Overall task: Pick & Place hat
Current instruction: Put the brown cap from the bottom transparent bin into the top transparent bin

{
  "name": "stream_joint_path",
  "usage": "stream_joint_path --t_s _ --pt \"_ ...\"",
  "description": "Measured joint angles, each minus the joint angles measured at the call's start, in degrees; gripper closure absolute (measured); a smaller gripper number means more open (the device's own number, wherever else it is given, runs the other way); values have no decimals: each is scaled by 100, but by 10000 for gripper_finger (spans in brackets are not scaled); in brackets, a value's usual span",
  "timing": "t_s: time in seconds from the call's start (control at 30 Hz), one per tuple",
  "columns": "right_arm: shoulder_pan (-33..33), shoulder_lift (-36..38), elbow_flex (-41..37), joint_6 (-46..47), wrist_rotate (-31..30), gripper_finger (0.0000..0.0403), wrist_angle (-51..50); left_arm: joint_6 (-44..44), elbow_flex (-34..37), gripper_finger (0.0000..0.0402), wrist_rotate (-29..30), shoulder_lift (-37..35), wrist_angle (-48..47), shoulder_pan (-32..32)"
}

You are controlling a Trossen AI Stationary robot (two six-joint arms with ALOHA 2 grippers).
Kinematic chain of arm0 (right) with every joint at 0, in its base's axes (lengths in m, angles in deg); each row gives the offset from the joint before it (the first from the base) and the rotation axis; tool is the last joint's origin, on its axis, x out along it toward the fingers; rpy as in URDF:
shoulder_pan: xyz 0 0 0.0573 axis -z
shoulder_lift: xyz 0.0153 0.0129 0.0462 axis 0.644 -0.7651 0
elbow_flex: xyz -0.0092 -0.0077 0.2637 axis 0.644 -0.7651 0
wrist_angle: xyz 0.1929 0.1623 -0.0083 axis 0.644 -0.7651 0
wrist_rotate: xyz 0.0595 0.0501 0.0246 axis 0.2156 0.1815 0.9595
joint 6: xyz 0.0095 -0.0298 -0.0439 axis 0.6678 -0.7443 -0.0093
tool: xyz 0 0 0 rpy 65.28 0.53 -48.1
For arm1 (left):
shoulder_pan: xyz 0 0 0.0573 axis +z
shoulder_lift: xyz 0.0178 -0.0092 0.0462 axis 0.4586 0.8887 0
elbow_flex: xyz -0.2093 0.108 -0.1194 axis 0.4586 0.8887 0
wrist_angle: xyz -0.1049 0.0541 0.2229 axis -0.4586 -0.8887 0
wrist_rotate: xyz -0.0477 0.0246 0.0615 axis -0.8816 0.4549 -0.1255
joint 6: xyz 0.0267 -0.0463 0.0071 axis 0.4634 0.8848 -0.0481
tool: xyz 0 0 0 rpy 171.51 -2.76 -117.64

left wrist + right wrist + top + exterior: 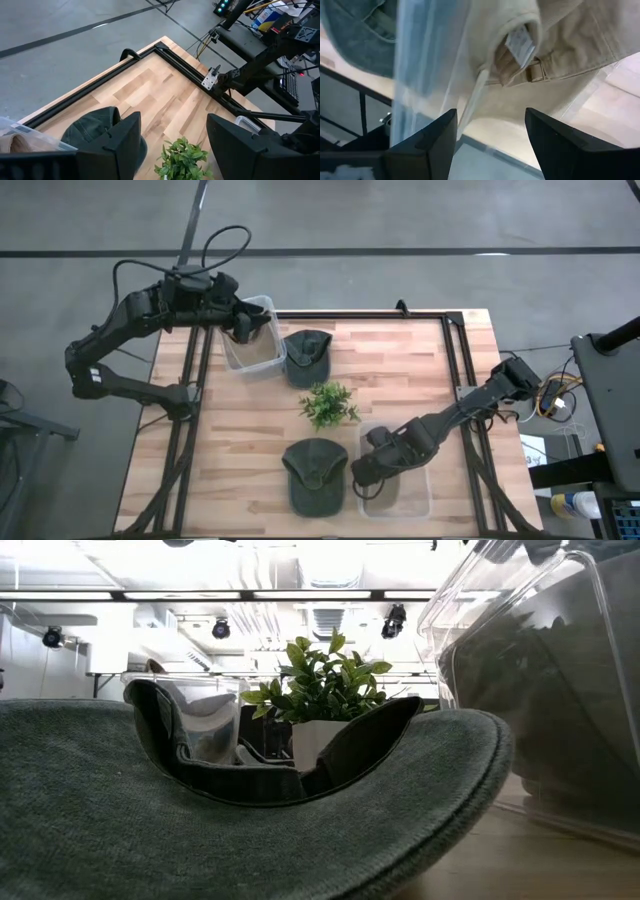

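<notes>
Here the desk point(400, 370) is laid out almost like a mirror: a clear bin point(250, 340) at the far left corner with a dark green cap point(306, 356) beside it, a second clear bin point(398, 480) at the near right with another dark green cap point(317, 473) beside it, and a small potted plant point(327, 403) between the two pairs. That pairing looks deliberate, one bin and one cap within each arm's reach.

The right end effector point(487, 135) hangs over the near bin, fingers spread and pinching nothing. Its wrist camera looks straight down through the clear wall onto a beige cap point(555, 45) lying inside, strap and tag showing, so I judge this arm is either about to reach in for it or has it lined up below. The green cap sits just outside that bin, its brim filling the low view, untouched.

The left end effector point(172, 145) is over the far bin's edge, its fingers also spread wide and empty, pointing out across the desk toward the far cap and the plant. A bit of pale fabric shows in that bin too, though I cannot tell what it is.
</notes>
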Motion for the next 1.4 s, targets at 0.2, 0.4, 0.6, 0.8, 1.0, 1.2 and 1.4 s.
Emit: stream_joint_path --t_s 0.2,0.4,0.6,0.8,1.0,1.2,1.4 --pt "-1 2 -309 204 -65 177 616 -1 0 184 2 0 0 0" --pt "0 2 -557 432 -169 184 821 1 0 184 2 0 0 -1" --pt "0 2 -648 423 -149 231 827 3 0 184 2 0 0 0" --pt "13 2 -648 331 -147 347 852 3 0 184 4 0 0 -2" --pt "13 2 -573 346 -128 389 773 -25 0 184 6 -2 0 -2" --pt "17 9 166 236 199 391 125 -93 0 184 7 -2 0 0" --pt "15 15 1284 69 347 392 -1191 -144 0 184 7 -2 2 -1"
